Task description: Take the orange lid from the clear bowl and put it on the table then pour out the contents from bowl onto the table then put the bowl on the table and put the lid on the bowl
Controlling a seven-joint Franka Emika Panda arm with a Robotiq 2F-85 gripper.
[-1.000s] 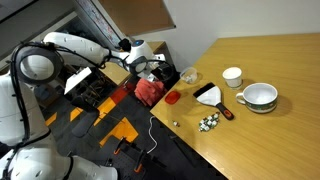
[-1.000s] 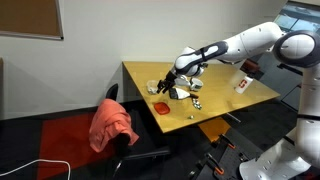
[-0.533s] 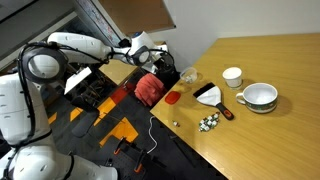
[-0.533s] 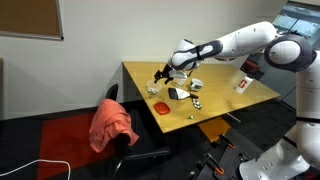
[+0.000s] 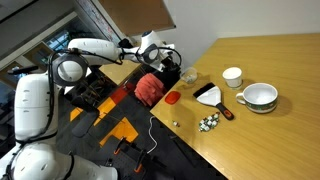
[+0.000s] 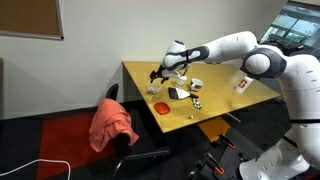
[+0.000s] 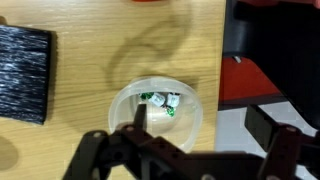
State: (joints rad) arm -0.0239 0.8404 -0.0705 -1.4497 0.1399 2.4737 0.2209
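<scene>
The clear bowl [image 7: 158, 112] stands on the table [image 7: 100, 40] near its edge, with small white and green pieces inside. It also shows in both exterior views [image 5: 187, 76] [image 6: 153, 88]. The orange lid [image 5: 172, 98] lies flat on the table beside the bowl, also in an exterior view [image 6: 161, 105]. My gripper [image 7: 200, 128] is open just above the bowl. One finger [image 7: 140, 118] is over the bowl's inside, the other is beyond its rim, past the table edge. In both exterior views the gripper [image 5: 166, 60] [image 6: 160, 76] hovers at the bowl.
A black brush [image 7: 25, 70] lies near the bowl. A white cup [image 5: 232, 76], a white green-rimmed bowl [image 5: 259, 96] and several small pieces [image 5: 208, 123] are on the table. A red bundle [image 5: 150, 88] sits on a chair off the table edge.
The arm has moved a little way level over the table, and the open gripper now hangs over the clear bowl. The lid and bowl have not moved.
</scene>
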